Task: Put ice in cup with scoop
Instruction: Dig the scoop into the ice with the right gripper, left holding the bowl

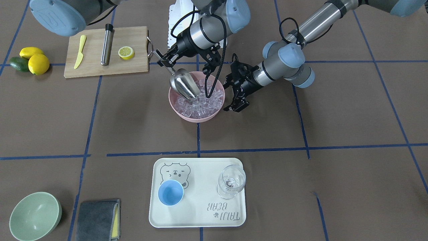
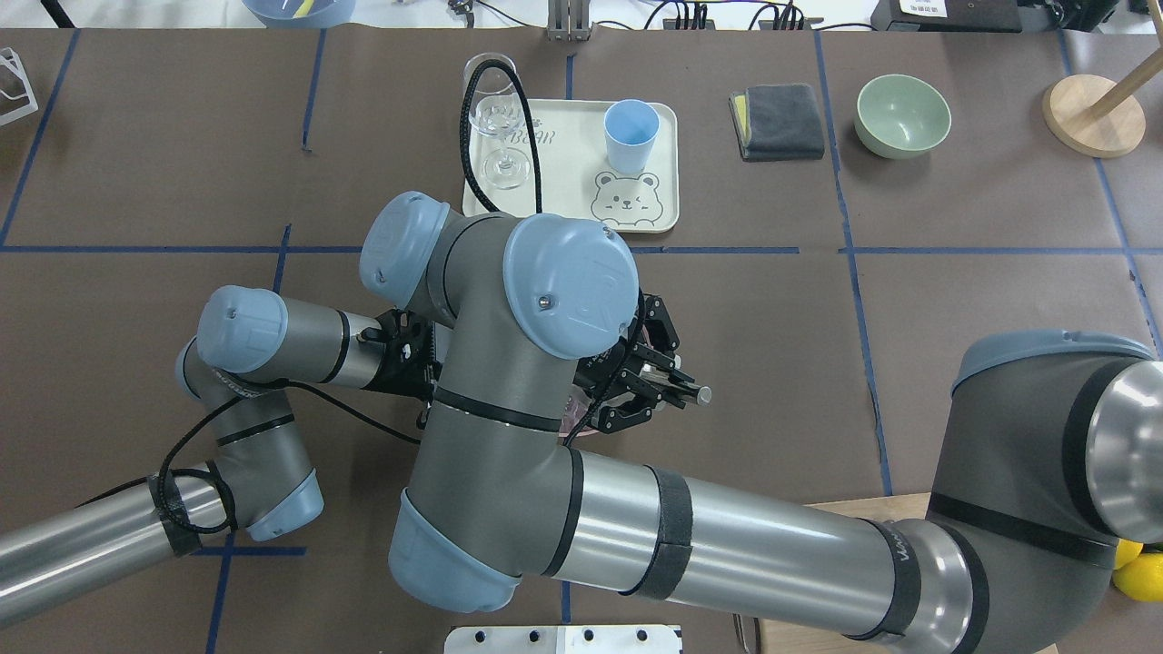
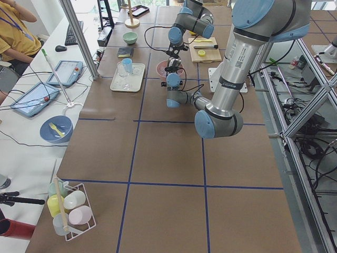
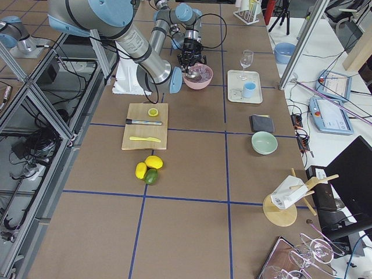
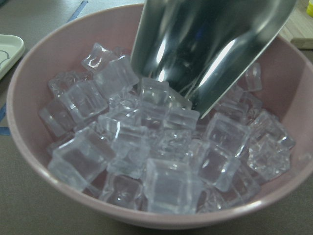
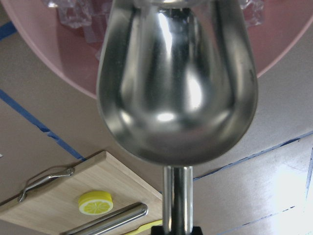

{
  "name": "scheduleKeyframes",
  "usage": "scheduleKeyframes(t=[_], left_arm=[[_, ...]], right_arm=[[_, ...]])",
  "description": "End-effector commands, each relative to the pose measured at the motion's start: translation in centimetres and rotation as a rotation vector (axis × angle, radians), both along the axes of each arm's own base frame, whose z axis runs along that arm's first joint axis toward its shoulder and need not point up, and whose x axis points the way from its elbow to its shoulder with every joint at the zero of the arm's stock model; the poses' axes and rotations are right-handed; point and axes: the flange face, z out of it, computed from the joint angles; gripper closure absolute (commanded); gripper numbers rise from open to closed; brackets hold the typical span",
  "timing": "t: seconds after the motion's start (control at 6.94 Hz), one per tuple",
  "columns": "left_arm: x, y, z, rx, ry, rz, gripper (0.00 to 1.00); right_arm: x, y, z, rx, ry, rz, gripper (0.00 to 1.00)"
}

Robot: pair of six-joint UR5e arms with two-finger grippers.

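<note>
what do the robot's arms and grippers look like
Both arms are silver-grey tubes with rounded joints capped in light blue. The right arm shows a UR logo on one cap and small lettering on its tube. Black cables loop along both arms, including the left arm, held by black straps. The left gripper and right gripper are black and two-fingered.

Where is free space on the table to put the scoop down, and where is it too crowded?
Free: the brown strip between the pink bowl and the tray; also the tray's middle, between cup and glass. Crowded: around the bowl, where the scoop, right tool and left tool meet.
</note>
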Motion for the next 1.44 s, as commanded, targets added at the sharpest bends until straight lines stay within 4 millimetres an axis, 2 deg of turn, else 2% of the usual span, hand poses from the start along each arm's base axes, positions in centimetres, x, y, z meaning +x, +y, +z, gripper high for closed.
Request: scheduleKeyframes(t=[0.0,0.43,0.72,0.86,1.01,1.15,1.3], left_arm=[[0.0,0.0,0.0,0.000,0.000,0.000,0.00],[0.0,0.0,0.0,-0.002,0.000,0.000,0.00],[0.0,0.0,0.0,-0.003,0.000,0.000,0.00],[0.0,0.0,0.0,-0.003,0.000,0.000,0.00],[0.0,0.0,0.0,-0.003,0.000,0.000,0.00],[0.0,0.0,0.1,-0.005,-0.001,0.000,0.00],[0.1,0.1,0.1,-0.005,-0.001,0.001,0.00]], right_arm=[[-0.8,0.0,1.1,0.012,-0.027,0.004,1.00],[-1.7,-0.1,2.7,0.029,-0.069,0.043,1.00],[-1.8,-0.1,2.5,0.038,-0.096,0.049,1.00],[-1.8,-0.1,3.0,0.047,-0.120,0.057,1.00],[-0.9,0.3,4.8,0.064,-0.161,0.071,1.00],[0.2,0.8,5.6,0.073,-0.188,0.081,1.00],[0.6,1.0,5.6,0.077,-0.204,0.084,1.00]])
